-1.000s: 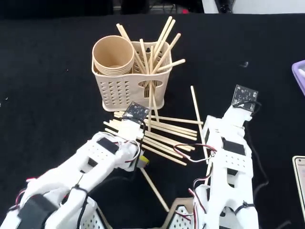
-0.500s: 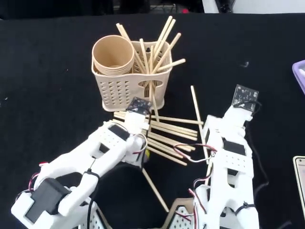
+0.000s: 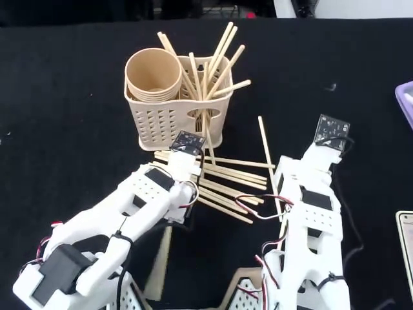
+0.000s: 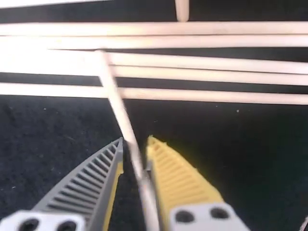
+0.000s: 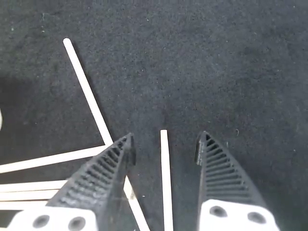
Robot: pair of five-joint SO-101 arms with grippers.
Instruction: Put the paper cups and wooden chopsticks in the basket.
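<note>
A beige slotted basket (image 3: 169, 121) stands at the back with stacked paper cups (image 3: 153, 72) and several wooden chopsticks (image 3: 216, 61) in it. More chopsticks lie in a loose pile (image 3: 229, 181) on the black cloth in front of it. My left gripper (image 4: 134, 144) is at the near side of the pile, shut on one chopstick (image 4: 126, 126), whose tail (image 3: 160, 261) sticks out toward the table's front. My right gripper (image 5: 163, 142) stands open over the cloth to the right, with a chopstick (image 5: 165, 178) lying between its fingers. Another chopstick (image 5: 88, 94) lies beside it.
A single chopstick (image 3: 266, 152) lies apart between the pile and the right arm (image 3: 310, 213). A purple object (image 3: 406, 97) and a pale flat item (image 3: 406, 236) sit at the right edge. Bare black cloth spreads to the left and far right.
The left gripper has closed at the pile. The chopstick in its grip has swung, so its tail now points left toward the front edge and looks lifted. The right arm has stayed still.
</note>
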